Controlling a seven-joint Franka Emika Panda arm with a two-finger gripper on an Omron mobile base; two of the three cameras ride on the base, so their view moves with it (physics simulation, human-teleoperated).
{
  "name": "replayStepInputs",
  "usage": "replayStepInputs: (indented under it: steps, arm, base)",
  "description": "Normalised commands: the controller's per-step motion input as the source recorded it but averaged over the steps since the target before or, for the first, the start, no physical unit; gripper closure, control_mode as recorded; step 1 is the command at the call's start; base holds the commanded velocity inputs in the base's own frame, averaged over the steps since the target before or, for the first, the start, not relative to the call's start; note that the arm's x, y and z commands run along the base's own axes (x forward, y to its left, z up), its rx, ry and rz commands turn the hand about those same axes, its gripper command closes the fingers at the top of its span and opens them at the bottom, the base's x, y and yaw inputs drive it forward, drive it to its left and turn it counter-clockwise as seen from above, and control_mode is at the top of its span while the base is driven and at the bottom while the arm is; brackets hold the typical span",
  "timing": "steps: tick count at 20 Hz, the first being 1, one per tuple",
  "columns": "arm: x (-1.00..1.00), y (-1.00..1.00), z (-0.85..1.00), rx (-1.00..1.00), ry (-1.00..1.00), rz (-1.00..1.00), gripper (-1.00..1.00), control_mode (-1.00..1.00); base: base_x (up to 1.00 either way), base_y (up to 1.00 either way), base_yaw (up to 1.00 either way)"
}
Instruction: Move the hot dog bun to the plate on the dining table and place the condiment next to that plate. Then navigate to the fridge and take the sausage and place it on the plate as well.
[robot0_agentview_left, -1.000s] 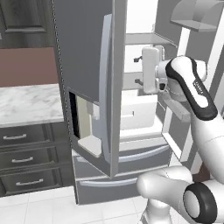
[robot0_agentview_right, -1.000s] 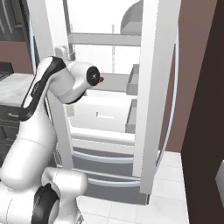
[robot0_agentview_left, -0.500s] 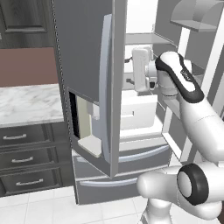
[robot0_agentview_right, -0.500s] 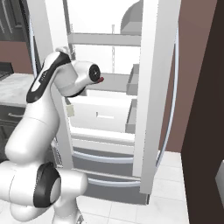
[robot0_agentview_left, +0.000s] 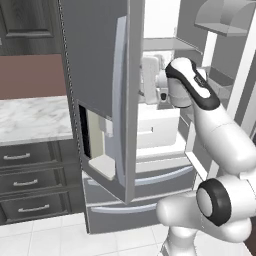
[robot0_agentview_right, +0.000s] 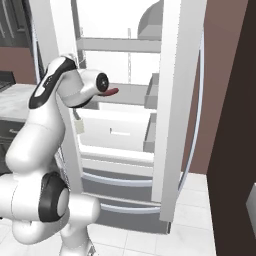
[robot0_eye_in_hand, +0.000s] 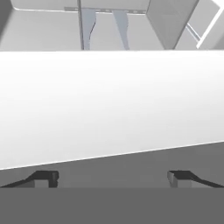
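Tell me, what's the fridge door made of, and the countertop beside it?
The fridge door looks like brushed stainless steel: flat grey with a soft sheen and a long pale handle. The countertop looks like polished marble, white with grey veins. Both are rendered, so that's only a guess.

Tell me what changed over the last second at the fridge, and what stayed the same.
The arm has swung its hand left and deeper into the open fridge, carrying the gripper up to the white inner side of the left door. Nothing was taken hold of or let go: the gripper stays open and empty. The sausage has not moved, the fridge doors stay open, and the base has not driven.
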Motion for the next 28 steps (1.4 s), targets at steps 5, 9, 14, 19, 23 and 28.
replayStepInputs:
  steps: [5, 9, 14, 19, 23, 28]
  arm:
    - [-0.02, 0.46, 0.0, 0.0, 0.0, 0.0, -1.0, -1.0]
    - [-0.11, 0.56, 0.0, 0.0, 0.0, 0.0, -1.0, -1.0]
    - [-0.17, 0.63, 0.0, 0.0, 0.0, 0.0, -1.0, -1.0]
    - [-0.13, 0.64, 0.0, 0.0, 0.0, 0.0, -1.0, -1.0]
    - [-0.02, 0.67, -0.01, 0.0, 0.01, 0.0, -1.0, -1.0]
    - [0.0, 0.68, -0.03, 0.0, 0.06, 0.0, -1.0, -1.0]
  base:
    - [0.0, 0.0, 0.0]
    - [0.0, 0.0, 0.0]
    - [0.0, 0.0, 0.0]
    - [0.0, 0.0, 0.0]
    - [0.0, 0.0, 0.0]
    - [0.0, 0.0, 0.0]
